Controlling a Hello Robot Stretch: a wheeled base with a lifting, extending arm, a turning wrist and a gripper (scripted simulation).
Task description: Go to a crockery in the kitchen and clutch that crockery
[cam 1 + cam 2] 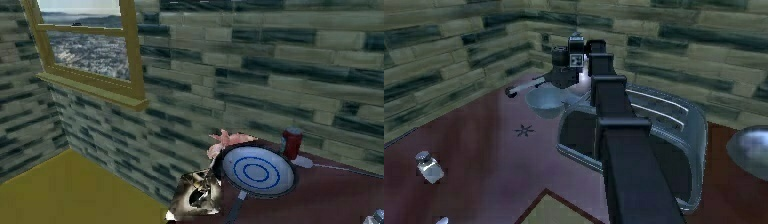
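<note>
On the dark red tabletop (474,150) a small grey bowl (544,99) lies near the brick wall corner. My arm (629,150) rises from the arm side view's bottom edge and ends at two white marker squares (574,46). The gripper (534,86) sits just left of and below them, right by the grey bowl; I cannot tell whether it holds anything. In the forward view a blue and white plate (258,170) lies flat on the table (340,195), with a red cup (292,143) behind it.
A large grey toaster (674,135) lies under and beside the arm. A small shaker (426,166) stands at the table's left; another grey bowl (752,152) is at the right edge. A pink object (226,144) and a brownish figurine (195,196) stand near the plate. Window (90,45), yellow floor (70,195).
</note>
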